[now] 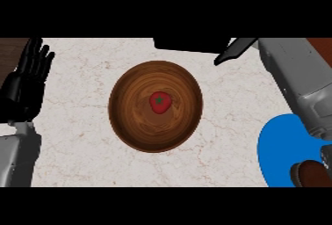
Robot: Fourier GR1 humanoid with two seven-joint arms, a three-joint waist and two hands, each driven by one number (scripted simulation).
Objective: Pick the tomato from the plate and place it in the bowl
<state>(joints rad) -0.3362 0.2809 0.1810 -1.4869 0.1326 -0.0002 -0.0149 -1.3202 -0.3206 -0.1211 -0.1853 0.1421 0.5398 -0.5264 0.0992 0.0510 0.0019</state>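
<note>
Since the tomato (pixel 159 102) lies already at the bottom of the wooden bowl (pixel 126 110), in the middle of the counter (pixel 77 145), I judge that the placing itself is done and that the step in hand is only to bring the right hand (pixel 194 44) away.

This hand shows at the far edge of the counter, beyond the bowl and apart from it. Its fingers look straight and spread, and they hold nothing. Part of it is cut off at the top, so I cannot say more. Its grey forearm (pixel 298 79) runs along the right edge, above the blue plate (pixel 279 149), which sits towards the near right corner and carries no tomato. A dark brown round thing (pixel 312 175) shows on the plate; what it is, I cannot tell.

To do this step well, the hand should travel back high and to the right, not across the bowl, so that no finger touches the rim or disturbs the tomato. The forearm should also stay above the plate.

The left hand (pixel 29 79) rests at the left edge, fingers up and open, holding nothing.
</note>
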